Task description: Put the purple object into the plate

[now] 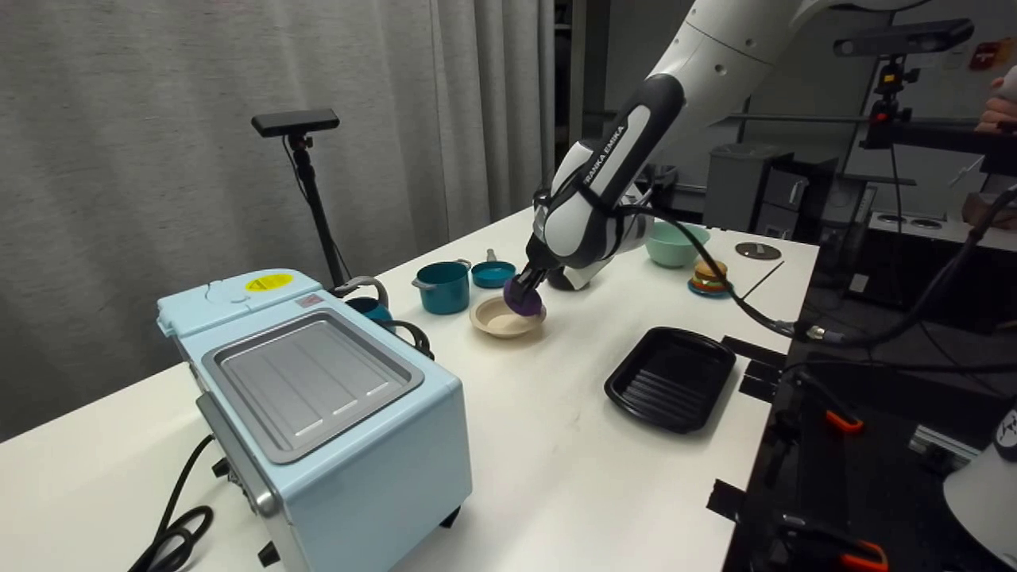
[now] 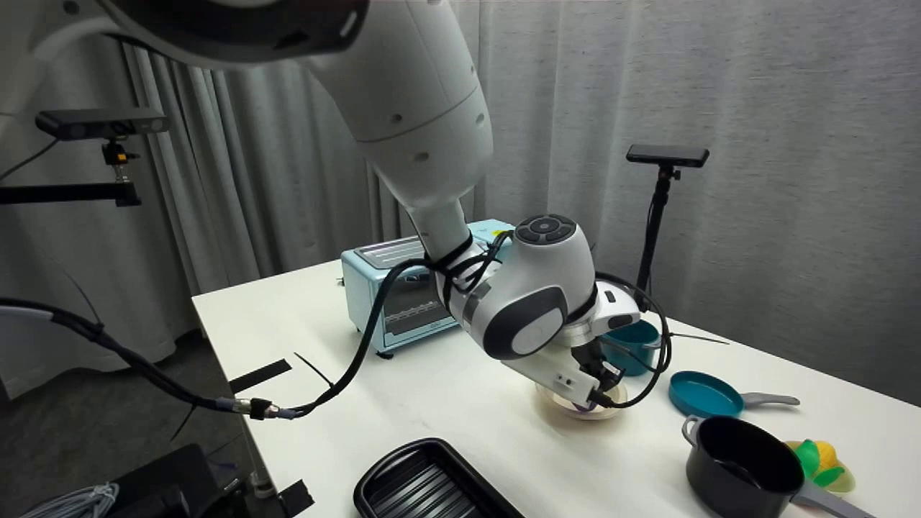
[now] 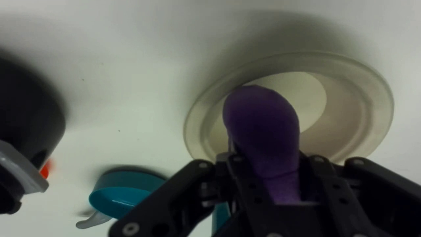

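Note:
The purple object (image 1: 523, 298) is a rounded dark-purple lump held in my gripper (image 1: 531, 278). In the wrist view the purple object (image 3: 263, 121) sits between the two fingers of my gripper (image 3: 268, 161), which are shut on it. The plate is a shallow cream dish (image 1: 494, 326) on the white table. In the wrist view the purple object overlaps the left part of the plate (image 3: 376, 98); it appears over the dish, but I cannot tell whether it touches it. In an exterior view the arm hides most of the plate (image 2: 565, 411) and the gripper's fingers.
A teal pot (image 1: 443, 287) and teal pan (image 1: 493, 274) stand close behind the plate. A dark pot (image 2: 741, 464) is near the pan. A black tray (image 1: 671, 381), a light-blue toaster oven (image 1: 397, 469), a green bowl (image 1: 674, 246) and a toy burger (image 1: 709, 278) are also there.

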